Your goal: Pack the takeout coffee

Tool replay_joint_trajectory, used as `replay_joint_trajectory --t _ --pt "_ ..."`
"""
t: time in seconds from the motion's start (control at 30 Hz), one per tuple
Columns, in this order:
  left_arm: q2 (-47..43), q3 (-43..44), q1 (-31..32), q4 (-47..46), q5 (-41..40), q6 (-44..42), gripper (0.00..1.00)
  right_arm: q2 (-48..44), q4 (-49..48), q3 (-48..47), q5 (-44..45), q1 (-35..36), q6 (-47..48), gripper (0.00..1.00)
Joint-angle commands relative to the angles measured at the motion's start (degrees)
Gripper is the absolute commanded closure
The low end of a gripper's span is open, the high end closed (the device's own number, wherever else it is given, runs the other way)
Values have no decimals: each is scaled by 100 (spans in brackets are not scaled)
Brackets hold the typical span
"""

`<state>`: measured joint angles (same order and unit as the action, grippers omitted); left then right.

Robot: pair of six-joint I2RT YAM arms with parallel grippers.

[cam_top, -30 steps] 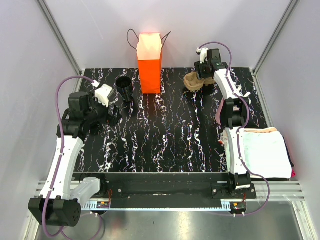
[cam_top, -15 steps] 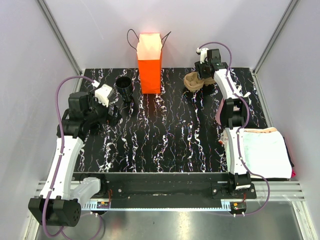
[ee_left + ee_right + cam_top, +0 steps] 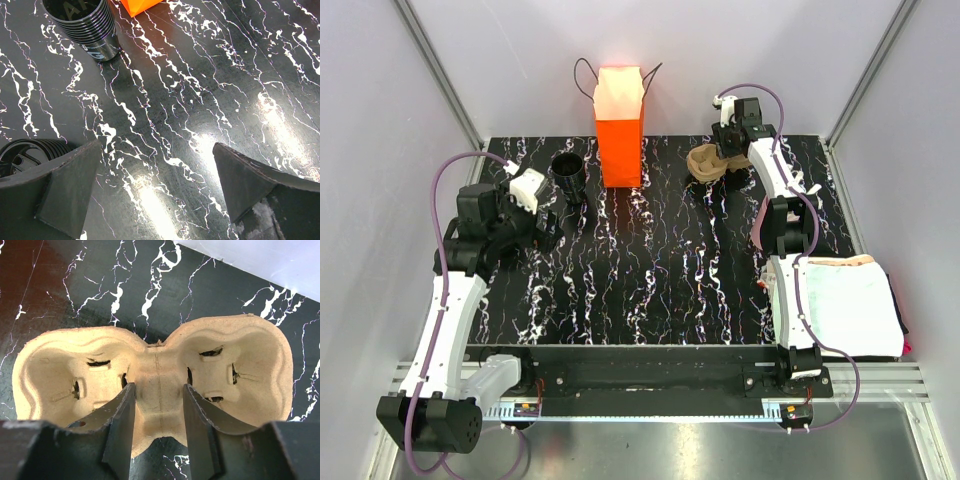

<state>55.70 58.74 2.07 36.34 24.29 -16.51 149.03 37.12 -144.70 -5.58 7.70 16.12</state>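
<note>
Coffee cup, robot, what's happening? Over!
Left hand open, empty. Right hand straddles middle of pulp tray. Coffee cup untouched, beside orange bag. Nothing blocking it.

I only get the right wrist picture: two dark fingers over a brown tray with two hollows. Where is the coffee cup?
Observer: On the other side. The black cup stands left of the orange bag; your tray sits to the bag's right.
Visitor: Is the other arm holding it?
Observer: No. The left gripper is wide open over bare tabletop, short of the cup.
Visitor: Is the bag ready?
Observer: It stands upright at the far edge, handles up.
</note>
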Motion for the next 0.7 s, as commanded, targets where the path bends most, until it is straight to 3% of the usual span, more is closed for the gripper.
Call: replay_joint_trajectory --t 0.0,0.67 --pt "-33 -3 -31 -250 163 25 1 -84 -30 -14 -30 -32 -4 63" --pt "-68 -12 -39 -259 199 17 1 -867 -30 12 -4 -32 14 61"
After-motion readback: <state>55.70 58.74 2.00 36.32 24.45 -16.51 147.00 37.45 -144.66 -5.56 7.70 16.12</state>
